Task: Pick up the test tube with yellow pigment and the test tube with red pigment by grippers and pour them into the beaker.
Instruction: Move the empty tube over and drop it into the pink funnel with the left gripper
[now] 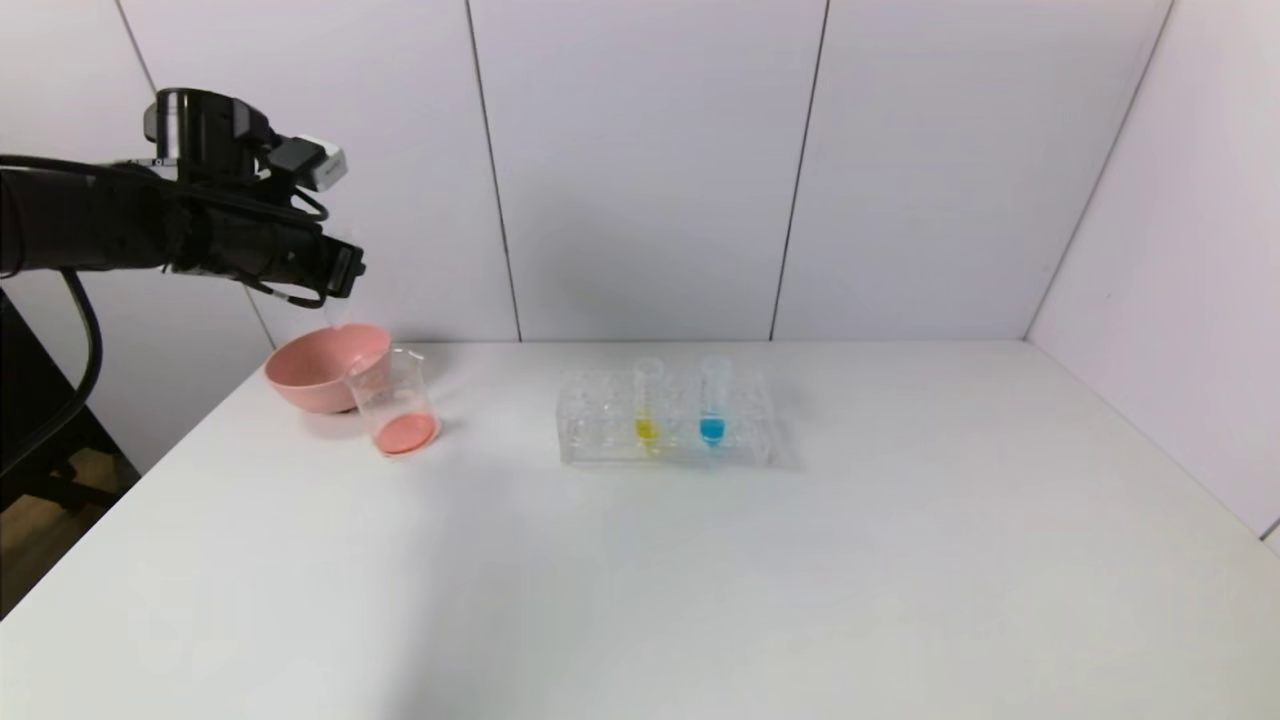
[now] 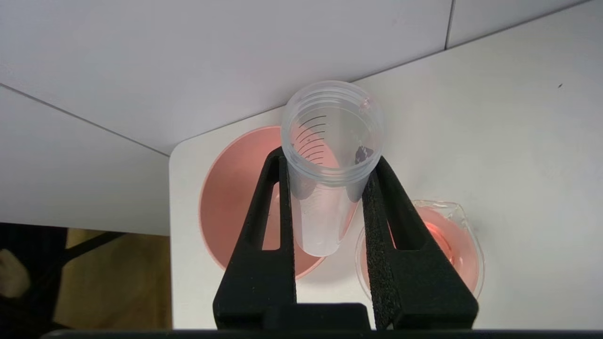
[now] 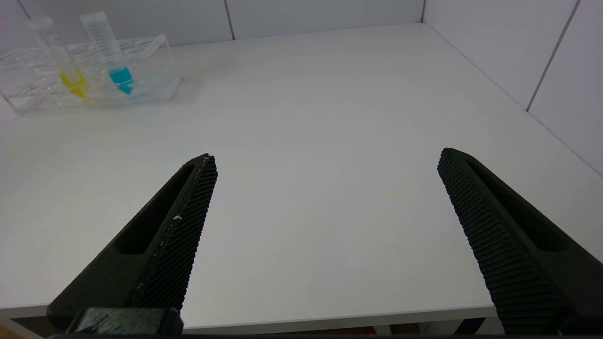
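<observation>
Left hand (image 2: 327, 183) clenched on the test tube with red pigment (image 2: 330, 160), fingers (image 2: 264, 226) pressing both sides below the threaded rim. Tube looks emptied; open mouth faces the wrist camera, rounded bottom points down toward the tabletop (image 1: 700, 560), over the pink bowl (image 1: 320, 365). Long axis roughly across the fingers. Beaker (image 1: 395, 405) stands just beside the bowl, red-orange liquid pooled in it. Test tube with yellow pigment (image 1: 647, 405) upright in the clear rack (image 1: 665, 420), next to the blue tube (image 1: 713, 400). Right hand (image 3: 325, 188) released, fingers spread wide, above bare tabletop, well apart from the rack.
</observation>
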